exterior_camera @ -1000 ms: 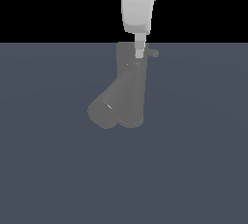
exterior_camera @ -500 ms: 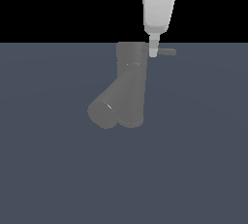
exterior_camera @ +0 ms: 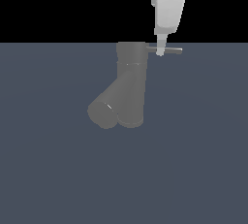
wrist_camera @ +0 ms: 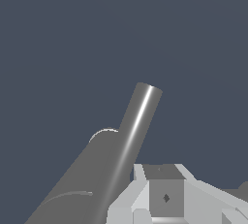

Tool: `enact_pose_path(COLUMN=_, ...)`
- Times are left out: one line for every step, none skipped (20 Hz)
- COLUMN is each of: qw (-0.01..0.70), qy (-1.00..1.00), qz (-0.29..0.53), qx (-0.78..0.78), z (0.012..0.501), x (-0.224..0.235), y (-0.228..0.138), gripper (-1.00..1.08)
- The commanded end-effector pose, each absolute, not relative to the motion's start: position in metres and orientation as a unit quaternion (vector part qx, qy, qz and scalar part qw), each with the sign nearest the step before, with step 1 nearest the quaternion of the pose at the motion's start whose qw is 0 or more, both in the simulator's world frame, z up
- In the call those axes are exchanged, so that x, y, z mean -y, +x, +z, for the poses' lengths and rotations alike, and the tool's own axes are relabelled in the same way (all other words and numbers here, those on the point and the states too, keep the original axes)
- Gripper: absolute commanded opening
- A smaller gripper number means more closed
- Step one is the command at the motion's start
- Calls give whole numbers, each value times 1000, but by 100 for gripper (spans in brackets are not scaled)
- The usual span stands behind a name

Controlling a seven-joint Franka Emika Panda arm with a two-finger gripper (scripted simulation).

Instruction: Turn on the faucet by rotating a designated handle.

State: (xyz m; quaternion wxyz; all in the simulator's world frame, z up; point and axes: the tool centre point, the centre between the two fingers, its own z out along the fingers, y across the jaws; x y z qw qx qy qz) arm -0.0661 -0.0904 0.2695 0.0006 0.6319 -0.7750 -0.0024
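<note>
Where the arm descends from the upper edge of the exterior view, you will find the gripper [exterior_camera: 160, 52] as a pale, smooth, boxy white housing that narrows to a slim tip, and that tip meets the handle [exterior_camera: 170, 50] part-way along its length. You cannot tell from either view whether the fingers are spread or brought together, since only a single narrow tip shows in the exterior view and the wrist view shows only the blocky, faceted white housing [wrist_camera: 164, 196]. The handle is a thin, straight grey rod lying level, projecting from the cap section toward the exterior view's right, and far slimmer than the body. The faucet [exterior_camera: 130, 85] is a dark grey matte Y-shaped form: an upright cylinder standing on the floor [exterior_camera: 58, 169], with a thick cylindrical spout [exterior_camera: 104, 111] angled down toward the exterior view's left and ending in a flat round face. In the wrist view, a cylinder [wrist_camera: 138, 121] of the faucet carries a bright lengthwise highlight and ends in a flat cut face. The floor is a flat, uniform slate-blue surface without texture.
</note>
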Motion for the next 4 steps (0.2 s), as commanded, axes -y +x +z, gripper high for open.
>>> enact_pose_path(qw=0, qy=610, qz=0, qx=792, z=270, x=127, y=-66, gripper=-100)
enact_pose_path(qw=0, qy=610, qz=0, qx=793, z=270, x=130, y=-64, gripper=-100)
enact_pose_path(qw=0, qy=609, qz=0, qx=793, z=270, x=133, y=-62, gripper=-100)
enact_pose_path(qw=0, qy=609, qz=0, qx=793, z=270, x=133, y=-62, gripper=-100)
